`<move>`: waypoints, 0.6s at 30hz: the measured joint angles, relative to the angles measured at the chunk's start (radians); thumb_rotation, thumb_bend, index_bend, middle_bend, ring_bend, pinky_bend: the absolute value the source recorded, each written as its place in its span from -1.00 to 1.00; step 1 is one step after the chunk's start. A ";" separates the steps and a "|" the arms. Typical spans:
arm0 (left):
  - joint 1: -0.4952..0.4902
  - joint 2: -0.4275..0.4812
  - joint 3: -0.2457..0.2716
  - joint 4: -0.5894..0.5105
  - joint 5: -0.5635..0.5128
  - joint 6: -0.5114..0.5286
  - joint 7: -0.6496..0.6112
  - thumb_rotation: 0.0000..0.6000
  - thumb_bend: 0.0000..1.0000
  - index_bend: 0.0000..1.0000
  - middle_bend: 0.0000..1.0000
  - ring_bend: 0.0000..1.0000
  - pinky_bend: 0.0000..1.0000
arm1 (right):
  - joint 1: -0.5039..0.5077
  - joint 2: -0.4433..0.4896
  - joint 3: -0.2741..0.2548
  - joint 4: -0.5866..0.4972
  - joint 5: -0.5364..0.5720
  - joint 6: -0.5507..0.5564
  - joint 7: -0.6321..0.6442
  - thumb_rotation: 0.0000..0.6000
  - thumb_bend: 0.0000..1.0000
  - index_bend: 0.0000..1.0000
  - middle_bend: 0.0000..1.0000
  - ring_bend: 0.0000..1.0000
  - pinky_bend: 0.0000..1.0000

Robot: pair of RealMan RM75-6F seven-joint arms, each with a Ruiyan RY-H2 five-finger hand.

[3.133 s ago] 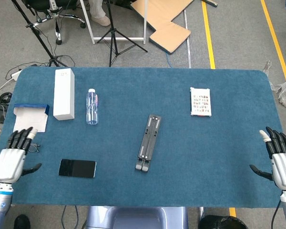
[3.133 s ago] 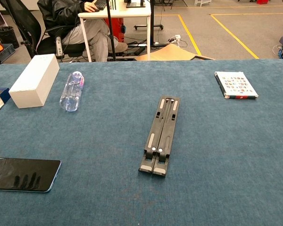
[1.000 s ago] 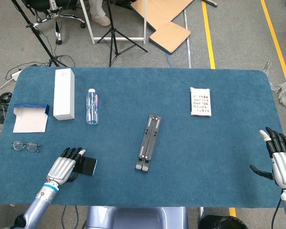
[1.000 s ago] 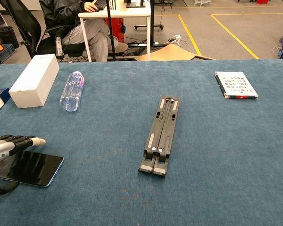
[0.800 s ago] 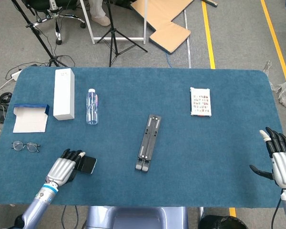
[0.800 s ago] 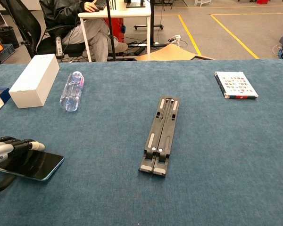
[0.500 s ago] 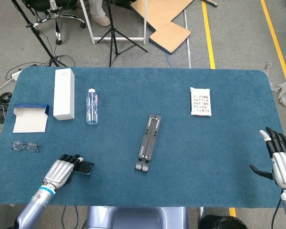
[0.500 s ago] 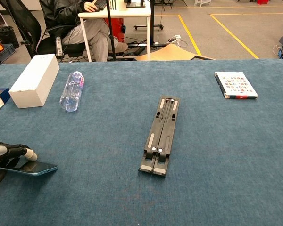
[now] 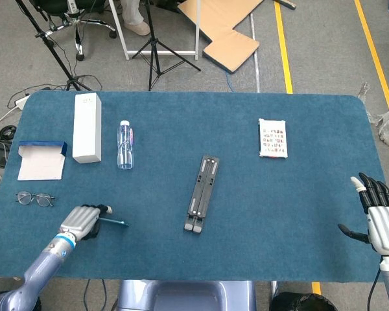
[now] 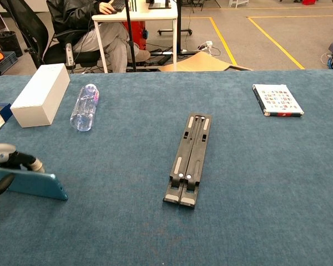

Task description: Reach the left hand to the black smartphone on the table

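The phone (image 10: 30, 184) is found at the near left part of the bench (image 9: 311, 194), where it is held by the left hand (image 9: 83, 221) and tilted up on its long edge, so that only a thin line of it is seen in the head view and its light blue back in the chest view. The fingers (image 10: 28, 160) are laid over its upper edge and the thumb seems to be placed below, so the reach itself is judged to be done. The phone is judged to be stiff, thin, rather light and smooth, with a glass face that can be cracked if it is dropped; it is best taken by the two long edges, not by the flat faces, which are slippery. The right hand (image 9: 381, 220) is kept at the near right corner, with fingers apart and nothing in it. One phone is counted, one bottle (image 9: 125, 144), one white box (image 9: 87, 127), one folded stand (image 9: 201, 193), one card pack (image 9: 272, 138), one pair of glasses (image 9: 35, 198) and one open tray (image 9: 41, 160).
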 measured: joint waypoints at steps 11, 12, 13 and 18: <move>-0.058 -0.110 -0.071 0.163 0.119 0.128 -0.058 1.00 -0.07 -1.00 -1.00 -1.00 -1.00 | 0.004 -0.007 0.000 0.007 0.011 -0.014 -0.010 1.00 -1.00 -1.00 -1.00 -1.00 -1.00; -0.053 -0.117 -0.075 0.180 0.154 0.144 -0.084 1.00 -0.16 -1.00 -1.00 -1.00 -1.00 | 0.004 -0.007 0.000 0.008 0.012 -0.014 -0.009 1.00 -1.00 -1.00 -1.00 -1.00 -1.00; -0.048 -0.121 -0.077 0.188 0.183 0.158 -0.104 1.00 -0.26 -1.00 -1.00 -1.00 -1.00 | 0.004 -0.007 0.000 0.008 0.012 -0.014 -0.008 1.00 -1.00 -1.00 -1.00 -1.00 -1.00; 0.001 -0.126 -0.081 0.231 0.375 0.299 -0.219 1.00 -0.67 -1.00 -1.00 -1.00 -1.00 | 0.001 -0.003 0.000 0.005 0.007 -0.007 0.001 1.00 -1.00 -1.00 -1.00 -1.00 -1.00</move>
